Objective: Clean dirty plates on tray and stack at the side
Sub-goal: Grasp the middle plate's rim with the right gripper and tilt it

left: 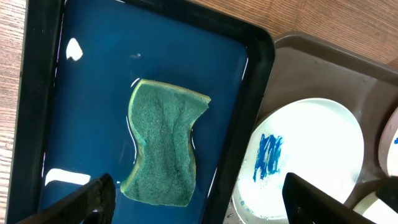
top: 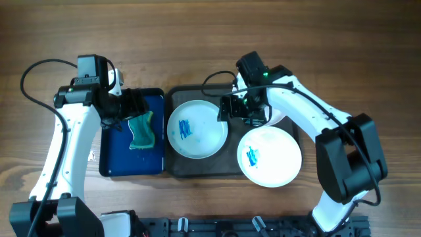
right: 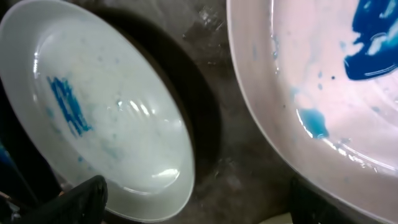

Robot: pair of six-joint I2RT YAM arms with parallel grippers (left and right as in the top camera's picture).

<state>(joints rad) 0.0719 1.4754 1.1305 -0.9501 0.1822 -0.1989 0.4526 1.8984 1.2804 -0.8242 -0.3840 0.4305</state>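
The left gripper (left: 198,180) hangs over the small deep-blue rectangular tray (top: 112,158). Its two black fingers (left: 93,199) are spread wide and hold nothing. The green wavy-edged sponge (left: 163,149) lies flat on the wet blue floor under that open span, apart from every wall of its tray. The blue tray's right rim stands just beside the left rim of the large dark brown-grey tray (top: 230,172). On this tray the left round white plate (top: 197,131), marked with a blue scribble, sits near the left rim. The right round white plate (top: 273,158), with a blue smear, reaches out over the near rim. The right gripper (right: 198,186) is low over the tray between the left plate and a third plate, its fingers also spread wide around nothing. Only a narrow strip of bare tray floor separates the two plate edges there. The third pale plate rim (left: 390,142) shows only in part. The wooden table (top: 368,52) extends beyond the right and far sides of the trays.
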